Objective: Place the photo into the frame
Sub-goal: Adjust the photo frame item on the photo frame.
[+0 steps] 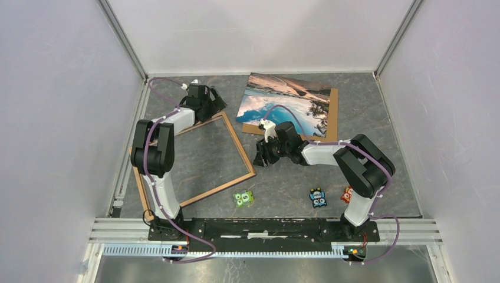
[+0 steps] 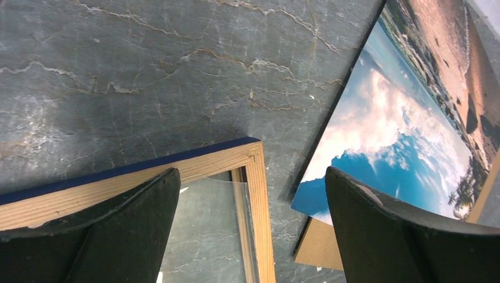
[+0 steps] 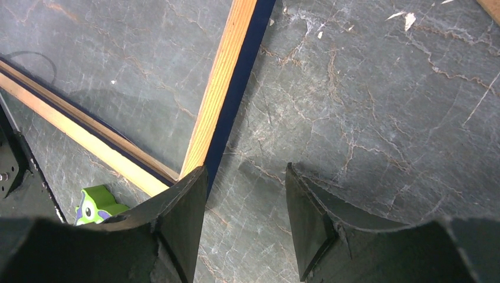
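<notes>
The frame (image 1: 239,143) lies back up on the table's left half, light wood showing with a dark blue edge. The photo (image 1: 289,103) lies picture up at the back centre, on a brown cardboard board (image 1: 334,112). My left gripper (image 1: 215,105) is open and empty above the frame's far right corner (image 2: 253,156); the left wrist view also shows the photo (image 2: 389,135) to the right. My right gripper (image 1: 262,154) is open and empty just right of the frame's right rail (image 3: 230,76), low over bare table.
A green toy (image 1: 243,198) sits by the frame's near right corner and also shows in the right wrist view (image 3: 94,203). A blue toy (image 1: 318,197) and an orange toy (image 1: 346,194) sit near the right arm's base. White walls enclose the table.
</notes>
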You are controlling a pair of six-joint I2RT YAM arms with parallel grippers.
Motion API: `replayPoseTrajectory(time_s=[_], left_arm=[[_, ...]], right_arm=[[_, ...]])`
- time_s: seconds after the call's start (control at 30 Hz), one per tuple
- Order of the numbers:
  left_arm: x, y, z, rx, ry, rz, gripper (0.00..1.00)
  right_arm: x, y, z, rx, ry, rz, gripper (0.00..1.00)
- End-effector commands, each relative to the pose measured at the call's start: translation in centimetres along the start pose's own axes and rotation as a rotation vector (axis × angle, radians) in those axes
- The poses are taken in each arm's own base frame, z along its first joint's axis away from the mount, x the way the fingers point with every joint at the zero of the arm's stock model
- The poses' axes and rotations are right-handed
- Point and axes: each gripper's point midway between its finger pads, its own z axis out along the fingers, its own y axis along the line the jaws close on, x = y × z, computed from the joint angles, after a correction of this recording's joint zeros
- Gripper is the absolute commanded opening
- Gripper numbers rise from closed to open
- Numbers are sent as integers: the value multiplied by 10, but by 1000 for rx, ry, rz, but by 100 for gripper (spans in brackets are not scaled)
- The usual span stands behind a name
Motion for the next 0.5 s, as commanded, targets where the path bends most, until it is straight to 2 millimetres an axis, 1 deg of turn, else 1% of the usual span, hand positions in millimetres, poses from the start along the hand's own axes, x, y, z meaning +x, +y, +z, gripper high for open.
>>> replayPoseTrajectory(time_s=[0.0,0.1,0.2,0.33,0.4,0.47], left_arm=[[21,28,-8,-127,44,70,100],[25,27,-4,-116,61,63,100],[21,23,-6,-115,64,68,100],[17,19,-11,-121,55,76,100],[19,17,-13,-130,60,85,100],[27,15,-14,-141,88,95,100]], right_arm=[[12,-6,-4,27,37,9,59],[6,2,-16,23,15,-13,61],[13,11,-26,22,-18,-59,64],[36,21,-20,-11,13,-79,66],[35,23,-17,-9,4,-87,64],[32,25,-14,-8,-7,-96,60]])
